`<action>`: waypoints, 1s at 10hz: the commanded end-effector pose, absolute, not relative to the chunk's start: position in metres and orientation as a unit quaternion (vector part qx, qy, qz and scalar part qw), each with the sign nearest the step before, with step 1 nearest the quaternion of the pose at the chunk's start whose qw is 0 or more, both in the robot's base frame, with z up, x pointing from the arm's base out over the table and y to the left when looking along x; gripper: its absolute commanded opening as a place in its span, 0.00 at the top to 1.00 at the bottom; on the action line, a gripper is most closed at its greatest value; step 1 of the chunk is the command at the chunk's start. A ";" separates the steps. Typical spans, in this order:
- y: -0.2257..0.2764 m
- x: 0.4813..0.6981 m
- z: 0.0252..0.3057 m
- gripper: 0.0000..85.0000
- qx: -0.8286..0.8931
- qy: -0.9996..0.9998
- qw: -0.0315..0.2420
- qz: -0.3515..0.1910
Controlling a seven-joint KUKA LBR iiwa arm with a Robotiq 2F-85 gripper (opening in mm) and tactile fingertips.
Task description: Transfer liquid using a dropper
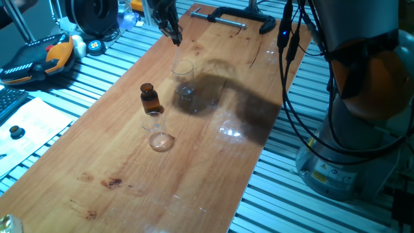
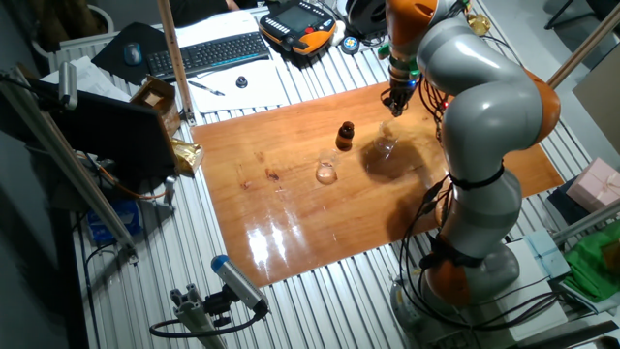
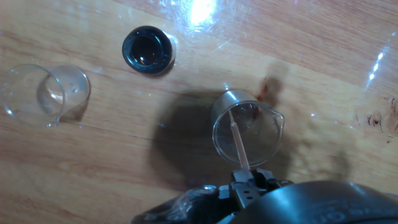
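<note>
Claw clamped on the dropper, fingers together around its upper end at the bottom of the hand view, thin tube hanging straight down into the mouth of the clear beaker beneath. In one fixed view, same beaker standing toward the far end of the tabletop, near its middle line, with the claw poised just above the rim. Brown bottle open-mouthed and upright a little nearer the camera, toward the left long edge; second beaker just beside it, nearer still. In the other fixed view, arm reaching over from the near long edge, claw above the beaker. Likely step: tip inside the beaker, either drawing up or letting out liquid; liquid level not discernible through the glass. For a clean job: tube kept vertical and centred in the mouth, away from the spout and wall; descent slow, stopping short of the glass bottom, since so thin a tube would probably snap under side load or a hard touch. Grip held steady, no twist. Lift straight up until the tip clears the rim before any sideways travel toward the other vessel, to avoid knocking the light beaker over.
</note>
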State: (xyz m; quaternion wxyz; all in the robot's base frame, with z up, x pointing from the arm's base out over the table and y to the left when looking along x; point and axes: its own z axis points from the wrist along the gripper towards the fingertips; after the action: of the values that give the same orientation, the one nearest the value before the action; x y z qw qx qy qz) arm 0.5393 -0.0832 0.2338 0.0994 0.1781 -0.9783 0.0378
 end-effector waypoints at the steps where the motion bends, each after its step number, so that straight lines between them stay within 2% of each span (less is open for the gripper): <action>1: -0.083 0.539 0.234 0.99 0.181 -0.978 0.100 0.038; 10: -0.085 0.537 0.238 0.99 0.179 -0.978 0.098 0.035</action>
State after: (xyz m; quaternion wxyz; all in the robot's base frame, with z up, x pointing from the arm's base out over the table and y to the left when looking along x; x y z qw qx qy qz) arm 0.5364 -0.0849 0.2383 0.0980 0.1791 -0.9783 0.0346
